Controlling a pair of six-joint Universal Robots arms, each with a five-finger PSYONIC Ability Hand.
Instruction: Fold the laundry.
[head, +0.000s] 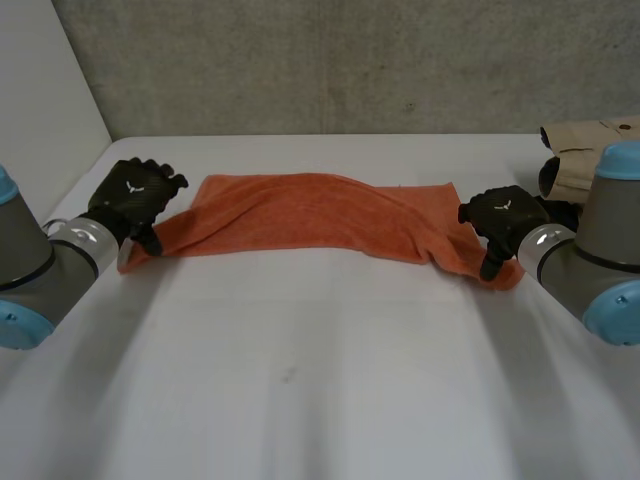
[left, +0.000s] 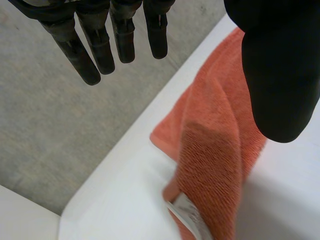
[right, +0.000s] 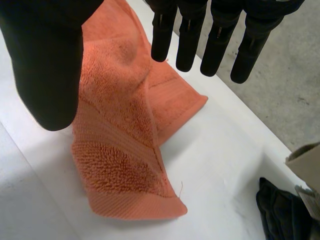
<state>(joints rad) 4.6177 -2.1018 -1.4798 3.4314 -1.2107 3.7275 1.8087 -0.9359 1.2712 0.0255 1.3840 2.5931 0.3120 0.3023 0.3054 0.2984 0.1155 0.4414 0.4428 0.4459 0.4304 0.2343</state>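
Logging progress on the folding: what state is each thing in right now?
orange towel: doubled lengthwise, lying on the table.
left robot hand: open, at the towel's left end.
right robot hand: open, at its right end.
beige garment: bunched, not folded.
dark cloth: crumpled.

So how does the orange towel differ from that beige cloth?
The orange towel lies stretched in a long strip across the table; the beige cloth sits bunched at its far right corner. The towel's ends are at the left hand and right hand; the beige cloth lies beyond the right arm. Both are fabric.
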